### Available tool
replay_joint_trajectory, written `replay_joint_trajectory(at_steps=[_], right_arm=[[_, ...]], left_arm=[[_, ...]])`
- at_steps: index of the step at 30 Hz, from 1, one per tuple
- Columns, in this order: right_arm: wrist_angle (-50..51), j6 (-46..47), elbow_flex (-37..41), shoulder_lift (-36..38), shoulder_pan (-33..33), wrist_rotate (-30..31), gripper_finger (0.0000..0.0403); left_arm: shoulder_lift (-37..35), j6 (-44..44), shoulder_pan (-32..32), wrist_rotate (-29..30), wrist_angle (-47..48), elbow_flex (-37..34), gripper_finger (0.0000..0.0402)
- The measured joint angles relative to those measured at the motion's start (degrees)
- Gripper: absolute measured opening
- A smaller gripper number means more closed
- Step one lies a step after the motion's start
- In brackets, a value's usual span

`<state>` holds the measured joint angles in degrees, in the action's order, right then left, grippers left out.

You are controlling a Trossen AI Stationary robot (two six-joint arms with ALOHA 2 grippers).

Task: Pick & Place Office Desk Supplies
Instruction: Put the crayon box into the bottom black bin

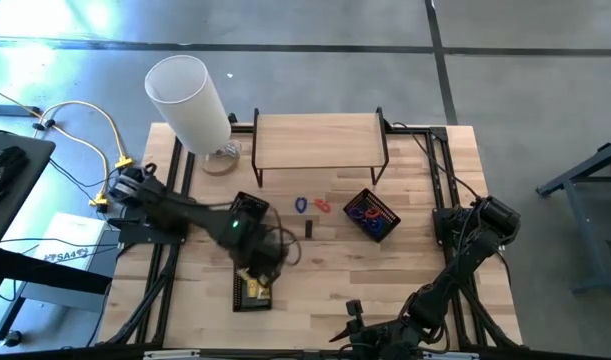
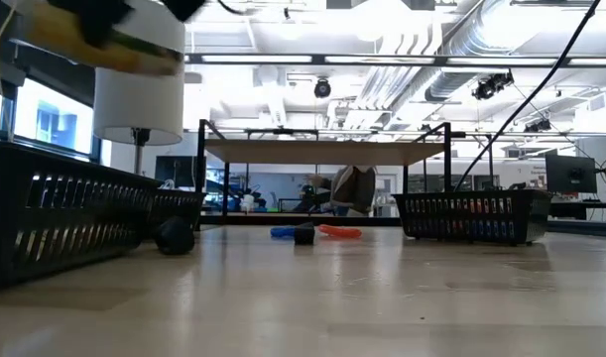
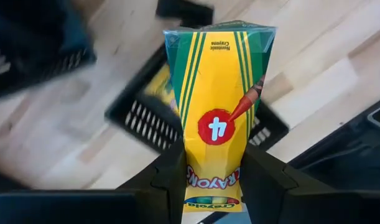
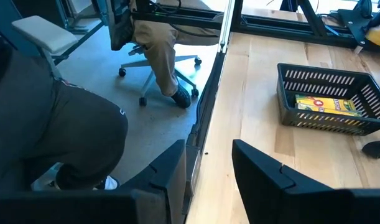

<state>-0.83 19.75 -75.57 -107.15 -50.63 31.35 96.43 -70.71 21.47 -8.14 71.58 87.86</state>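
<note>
My left gripper point(image 3: 216, 165) is shut on a yellow and green crayon packet point(image 3: 217, 81), above a black mesh basket point(image 1: 253, 292) near the table's near edge; another yellow packet point(image 4: 329, 104) lies inside it. In the low view the held packet point(image 2: 119, 42) shows high up and blurred. A blue band point(image 1: 301, 205), a red band point(image 1: 322, 205) and a small black clip point(image 1: 308, 229) lie flat on the table's middle. A second basket point(image 1: 372, 216) holds coloured bands. My right gripper point(image 4: 208, 152) waits open at the near edge point(image 1: 350, 318). My left gripper pinches the crayon packet by one short end point(image 3: 213, 183) between its two fingers point(image 3: 171, 177). The rest of the packet sticks out past the fingertips. It is lifted clear, over the basket's edge point(image 3: 146, 121).
A big white cylinder lamp point(image 1: 190, 100) stands at the far left corner. A low wooden shelf on black legs point(image 1: 320, 140) spans the far middle. Bare wood lies between the two baskets. A person sits on a chair point(image 4: 158, 43) beside the table.
</note>
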Motion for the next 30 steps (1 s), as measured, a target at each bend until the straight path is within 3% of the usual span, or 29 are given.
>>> replay_joint_trajectory(at_steps=[6, 12, 18, 30], right_arm=[[-1.3, 0.0, 0.0, 0.0, 0.0, 0.0, 0.0120], [-2.5, 0.1, 0.0, 0.0, 0.0, 0.0, 0.0120], [-4.4, 0.1, 0.0, 0.0, 0.0, 0.0, 0.0120], [-4.6, 0.2, 0.0, 0.0, 0.0, 0.0, 0.0120]], left_arm=[[0.9, -11.0, 6.9, 0.8, 4.0, 0.0, 0.0116], [0.9, -18.3, 8.3, 8.5, 3.6, -0.8, 0.0116], [0.9, -22.6, 10.8, 15.4, 1.3, -1.2, 0.0116], [0.9, -26.8, 17.6, 21.0, 0.5, -1.2, 0.0126]])
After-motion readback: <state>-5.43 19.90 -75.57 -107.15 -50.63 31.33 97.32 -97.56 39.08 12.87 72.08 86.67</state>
